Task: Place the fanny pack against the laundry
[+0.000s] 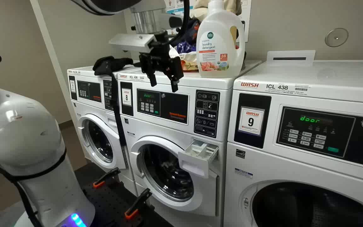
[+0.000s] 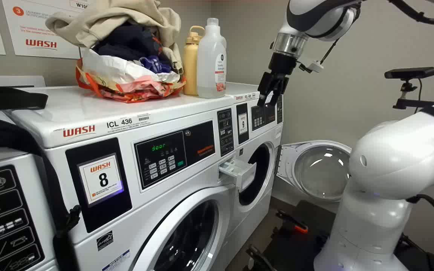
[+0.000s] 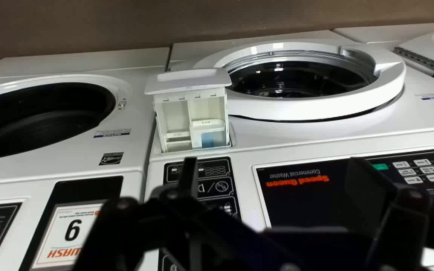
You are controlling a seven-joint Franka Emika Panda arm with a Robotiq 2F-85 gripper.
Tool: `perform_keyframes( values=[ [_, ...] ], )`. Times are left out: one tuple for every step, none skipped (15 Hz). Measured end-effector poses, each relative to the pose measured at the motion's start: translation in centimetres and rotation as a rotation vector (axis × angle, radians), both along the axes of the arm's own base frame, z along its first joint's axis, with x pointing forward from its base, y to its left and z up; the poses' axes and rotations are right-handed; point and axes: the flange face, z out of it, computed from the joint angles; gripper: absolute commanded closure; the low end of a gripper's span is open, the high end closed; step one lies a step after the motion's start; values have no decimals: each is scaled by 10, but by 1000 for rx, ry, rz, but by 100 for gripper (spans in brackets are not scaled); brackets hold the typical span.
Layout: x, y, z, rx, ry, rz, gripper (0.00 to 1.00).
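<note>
The wrist view shows the Robotiq gripper (image 3: pixel 275 169) standing wide and holding nothing, in front of washer 8 (image 3: pixel 296 137), with the pulled-out detergent drawer (image 3: pixel 190 109) at ten o'clock from it. That spread probably serves to take a fold of soft fabric. In an exterior view, the black fanny pack (image 1: pixel 109 65) lies between nine and ten o'clock from the gripper, slumped on top of the neighbouring washer (image 1: pixel 81 70), its long strap (image 1: pixel 116 108) dangling down in front, presumably because the pack rests so near the edge. The heaped bag of laundry (image 2: pixel 121 52) sits at two o'clock from the pack in an exterior view, apart from it, so the placing looks yet to be done. The detergent bottle (image 2: pixel 210 64), at three o'clock from the laundry, likely stands there for the wash.
</note>
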Motion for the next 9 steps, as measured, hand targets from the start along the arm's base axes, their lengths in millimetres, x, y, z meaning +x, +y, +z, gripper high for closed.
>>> perform_keyframes(
  values=[
    [0, 0, 0, 0, 0, 0, 0],
    [0, 0, 0, 0, 0, 0, 0],
    [0, 0, 0, 0, 0, 0, 0],
    [0, 0, 0, 1, 0, 1, 0],
    [2, 2, -1, 4, 2, 5, 0],
    [5, 7, -2, 7, 3, 16, 0],
    [12, 15, -4, 10, 0, 37, 0],
    [22, 28, -5, 12, -9, 67, 0],
    [35, 46, -6, 12, -22, 110, 0]
  ],
)
